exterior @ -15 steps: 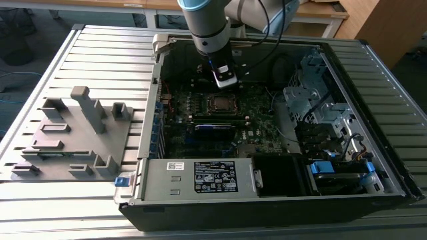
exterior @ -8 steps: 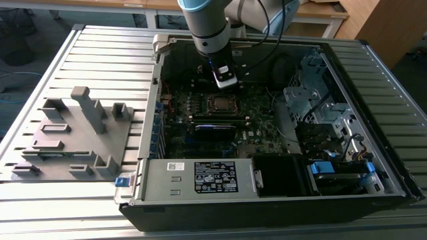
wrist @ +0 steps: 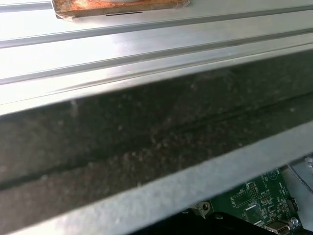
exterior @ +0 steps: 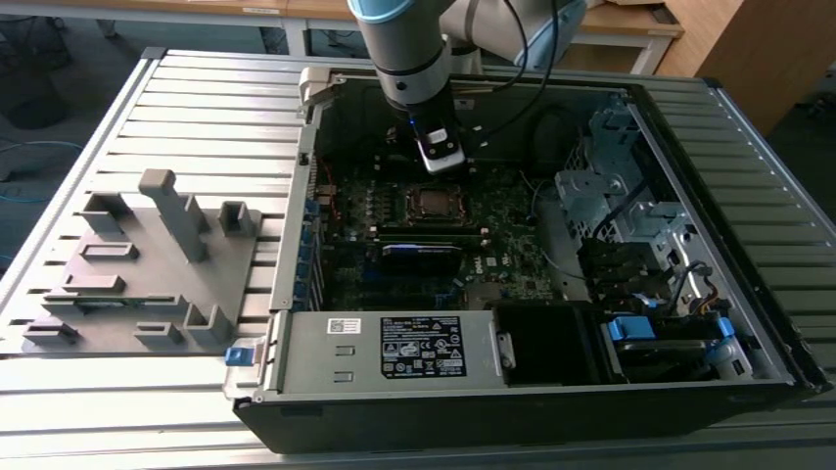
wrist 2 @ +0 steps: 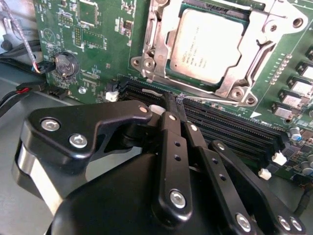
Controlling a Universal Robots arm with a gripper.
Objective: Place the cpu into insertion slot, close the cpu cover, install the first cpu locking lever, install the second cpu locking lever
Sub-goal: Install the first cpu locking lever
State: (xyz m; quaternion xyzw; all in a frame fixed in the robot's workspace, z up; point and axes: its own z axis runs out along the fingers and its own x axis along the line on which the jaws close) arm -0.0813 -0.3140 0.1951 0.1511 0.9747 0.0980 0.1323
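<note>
The cpu, a silvery-grey square, lies in the insertion slot on the green motherboard. The cpu cover, a silvery frame, lies flat around its edges. A thin silvery locking lever runs along the side of the socket nearest my gripper. My gripper has its black fingers drawn together, with nothing visible between them. The tips sit right at that lever, over the black memory slots. I cannot tell whether they touch it. In the exterior view my gripper hangs just behind the socket inside the case.
The open computer case lies on a slatted metal table. A grey fixture block stands at the exterior view's left. Drive cages and cables fill the case at the exterior view's right. The case wall is close in the first wrist view.
</note>
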